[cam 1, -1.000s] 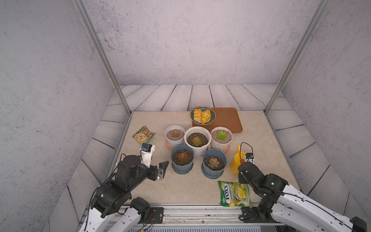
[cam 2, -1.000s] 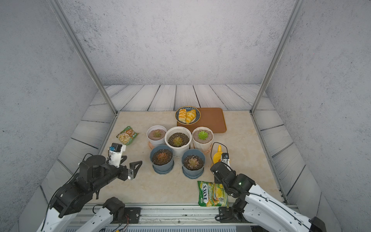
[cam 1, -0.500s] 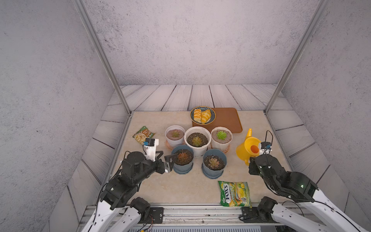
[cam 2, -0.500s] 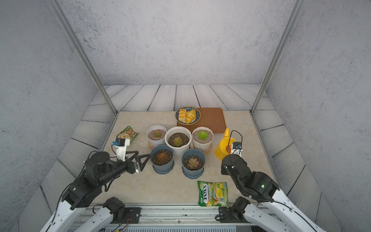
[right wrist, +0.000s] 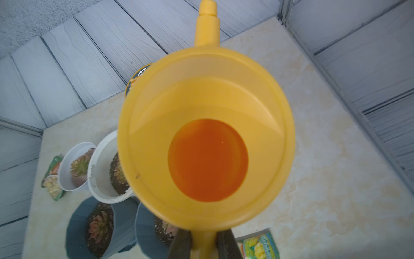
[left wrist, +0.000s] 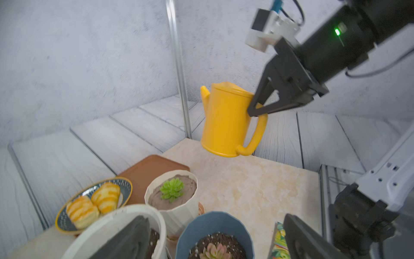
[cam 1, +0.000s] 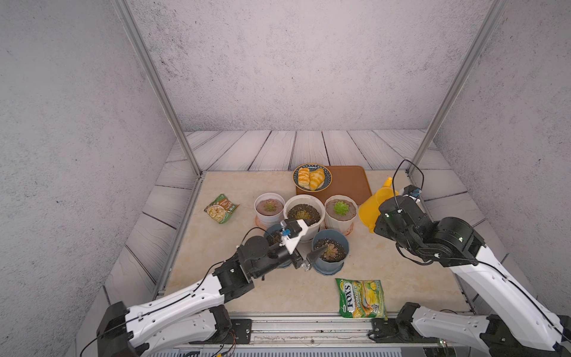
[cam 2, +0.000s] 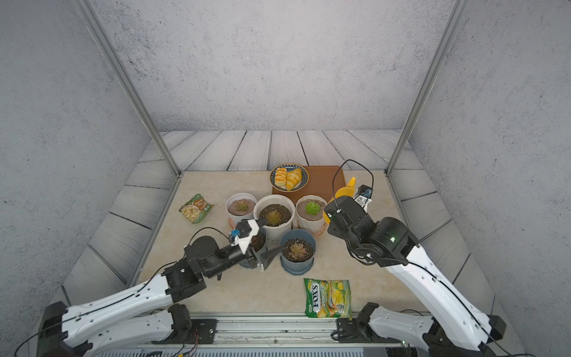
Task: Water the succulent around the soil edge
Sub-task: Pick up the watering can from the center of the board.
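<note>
A yellow watering can (cam 1: 369,205) (cam 2: 342,193) (left wrist: 224,121) (right wrist: 206,134) hangs upright above the table's right side, beside the white pot with a green succulent (cam 1: 340,207) (left wrist: 171,190). My right gripper (right wrist: 203,245) (left wrist: 257,109) is shut on its handle. My left gripper (cam 1: 309,239) (cam 2: 267,238) (left wrist: 214,240) is open and empty. It reaches out well above the height of the front blue pot with a pink succulent (cam 1: 330,250) (cam 2: 298,250) (left wrist: 215,250). A big white pot (cam 1: 304,213) stands behind it. The left arm mostly hides a second blue pot (cam 1: 273,236).
A third white pot (cam 1: 269,206) stands at the left of the back row. A plate of pastries (cam 1: 326,185) rests on a brown tray (cam 1: 349,182) behind the pots. A snack bag (cam 1: 221,208) lies left, a green candy bag (cam 1: 361,298) at the front edge. Metal frame posts (cam 1: 445,102) stand at the corners.
My right arm has lifted the watering can off the right side of the table, nearly straight up. My left arm has swung right to the blue pots, still open.
</note>
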`<state>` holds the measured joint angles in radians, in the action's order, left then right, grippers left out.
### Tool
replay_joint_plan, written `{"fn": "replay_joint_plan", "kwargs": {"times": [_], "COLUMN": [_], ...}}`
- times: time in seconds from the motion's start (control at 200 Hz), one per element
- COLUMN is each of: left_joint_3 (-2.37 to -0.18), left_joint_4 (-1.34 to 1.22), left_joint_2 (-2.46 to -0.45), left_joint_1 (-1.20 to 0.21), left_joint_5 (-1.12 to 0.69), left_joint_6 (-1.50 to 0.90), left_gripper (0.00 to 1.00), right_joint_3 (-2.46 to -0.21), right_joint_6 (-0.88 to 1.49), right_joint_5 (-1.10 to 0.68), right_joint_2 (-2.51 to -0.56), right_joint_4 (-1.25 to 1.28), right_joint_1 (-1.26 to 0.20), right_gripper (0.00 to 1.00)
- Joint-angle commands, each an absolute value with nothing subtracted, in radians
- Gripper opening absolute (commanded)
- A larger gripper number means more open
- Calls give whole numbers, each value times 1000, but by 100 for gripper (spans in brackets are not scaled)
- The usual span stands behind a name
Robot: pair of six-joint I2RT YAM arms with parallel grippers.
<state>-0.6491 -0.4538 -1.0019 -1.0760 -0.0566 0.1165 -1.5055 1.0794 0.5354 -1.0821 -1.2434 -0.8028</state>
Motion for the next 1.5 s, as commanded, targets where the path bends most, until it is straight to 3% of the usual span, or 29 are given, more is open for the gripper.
{"fn": "replay_joint_plan", "kwargs": {"times": [0.0,0.16,0.345,0.616,0.911,1.186,1.496], "left_joint_3": [-648,-683,-736,-739,-767,-791,-811], "left_joint_4": [-763,-958,-983,-1088,-1121,-1150,-1228], "left_joint_2": [-1136,-1314,-1431,-1555,-1599,-1655,-1692], "left_joint_1": [-1117,-1133,-1153,-1154,-1155,-1157,-1173], "left_joint_5": [-11,-9,107,127,138,187,159], "left_joint_6": [469,552,566,579,573,566,587], "left_gripper": [99,98,89,87,61,46,37], "right_joint_3": [-1540,-1539,-1501,-1453,-1451,-1462,-1430], "right_joint_6": [1219,1302,1384,1464,1480,1485,1489], "right_joint_5": [447,368,323,292,213,195,181], "right_joint_2": [-1092,-1117,-1108,-1103,-1124,-1106,-1106], "right_joint_4": [-1256,-1224,-1180,-1137,-1087,-1080,-1056], "right_joint_1": [-802,-802,-802,-802,-805,-817,-820], "right_gripper": [0,0,0,0,0,0,0]}}
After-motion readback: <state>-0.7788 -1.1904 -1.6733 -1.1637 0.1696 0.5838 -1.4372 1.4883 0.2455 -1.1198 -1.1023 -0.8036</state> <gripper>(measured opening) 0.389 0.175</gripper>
